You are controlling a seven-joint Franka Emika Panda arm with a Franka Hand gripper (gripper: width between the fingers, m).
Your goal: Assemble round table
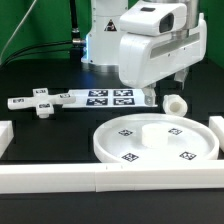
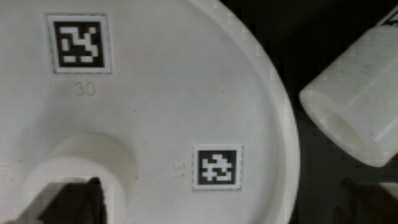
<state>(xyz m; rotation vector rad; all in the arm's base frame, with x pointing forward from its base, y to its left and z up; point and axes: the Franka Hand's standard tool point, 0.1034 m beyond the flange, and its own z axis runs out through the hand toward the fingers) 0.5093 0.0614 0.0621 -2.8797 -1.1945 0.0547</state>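
Exterior view. Finds disc (image 1: 155,140) lying flat on table (image 1: 60,130), rim up, several tags on its face. Places post (image 1: 176,103) just beyond disc's far rim, toward the exterior view's right, clear of it. Places cross (image 1: 40,104) well apart from disc, toward the exterior view's left, flat on table. Notes marker board (image 1: 100,97) beyond disc, between cross and post. Notes rails (image 1: 100,180) bordering disc on its near side and at both ends. Locates gripper (image 1: 166,86) above disc's far rim, near post, carrying nothing. Cannot judge finger spacing from this angle.

Wrist view. Shows disc filling most of the frame, two tags on its face, curved rim sharp against dark table. Shows post beside disc's rim, apart from it, blurred. Makes out dark fingertips (image 2: 63,200) at the frame's edge, spread wide, one over disc, the other faint against the table. Sees nothing between them. Rates gripper as parted and empty.
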